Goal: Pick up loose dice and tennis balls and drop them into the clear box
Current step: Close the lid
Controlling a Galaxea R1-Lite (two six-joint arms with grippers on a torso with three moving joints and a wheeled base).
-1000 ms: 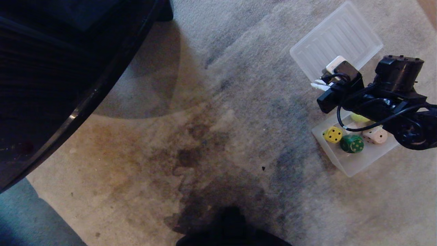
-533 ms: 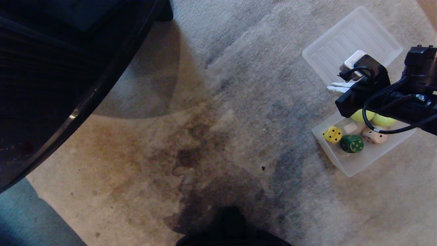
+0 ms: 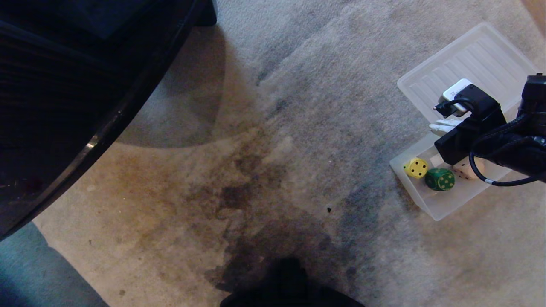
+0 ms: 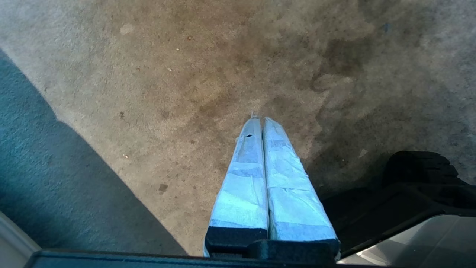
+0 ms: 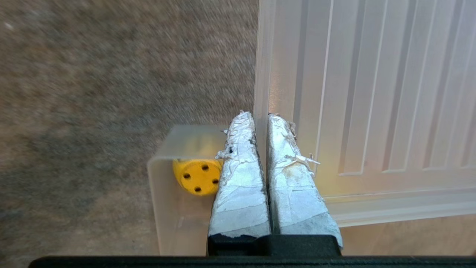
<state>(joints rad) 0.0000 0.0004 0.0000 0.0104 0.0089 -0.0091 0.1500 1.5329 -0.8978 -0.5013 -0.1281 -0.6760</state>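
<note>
My right fingers (image 5: 260,115) are pinched shut on the rim of the clear lid, hanging above the edge of the box (image 3: 443,204). Shut on the lid's edge, so my guess is the arm is carrying the lid toward the box.

The box sits on the carpet (image 3: 273,128) at the right. In it: yellow die (image 3: 416,167) at the left end, green die (image 3: 439,179) just beside it, beige die (image 3: 467,170) partly hidden under my right arm. The arm covers the far part of the box, so I cannot tell whether the balls or the red die are in there. The lid is held by my right fingers, just beyond the box, on its way over to cover it.

No loose dice or balls visible on the carpet.

My left fingers (image 4: 258,119) are shut and empty, parked over stained carpet on the near left, idle.
</note>
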